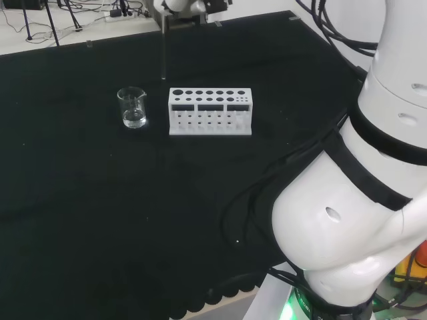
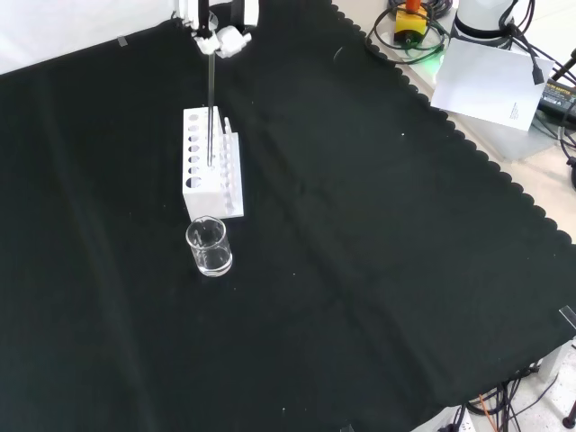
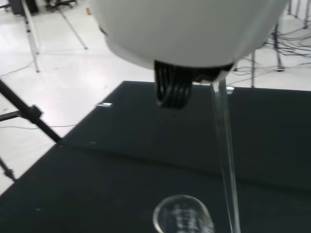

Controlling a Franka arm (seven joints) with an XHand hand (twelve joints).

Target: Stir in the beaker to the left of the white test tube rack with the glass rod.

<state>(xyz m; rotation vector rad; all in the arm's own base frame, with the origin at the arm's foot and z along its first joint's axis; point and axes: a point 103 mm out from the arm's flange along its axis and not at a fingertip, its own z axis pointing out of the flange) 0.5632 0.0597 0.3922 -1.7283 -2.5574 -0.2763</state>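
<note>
The hand [image 2: 219,25] hung high over the black cloth [image 2: 378,270], at the top edge of the front view, with its fingers closed about the upper end of the glass rod [image 2: 211,108]. The rod hung upright from the hand, and its lower tip was in the air, touching nothing. In the head view the rod stood beyond the left end of the white test tube rack [image 1: 210,111] and a little to the right of the beaker [image 1: 133,107]. In the front view it crossed before the rack's top face, so the tip seemed to be nearer the rack than the beaker.

The beaker stood just beside the rack's left end in the head view, apart from it, upright, and held a small amount of clear liquid at the bottom. In the wrist view its rim [image 3: 183,216] lay below the palm, with the rod passing down beside it, not into it.

The step in hand appeared to be the carry of the rod toward the rack; no stirring was under way. The next move would call for shifting the rod until its tip stood over a hole in the rack, then lowering it straight into the hole without knocking the beaker or the rack, since the light beaker could tip.
</note>
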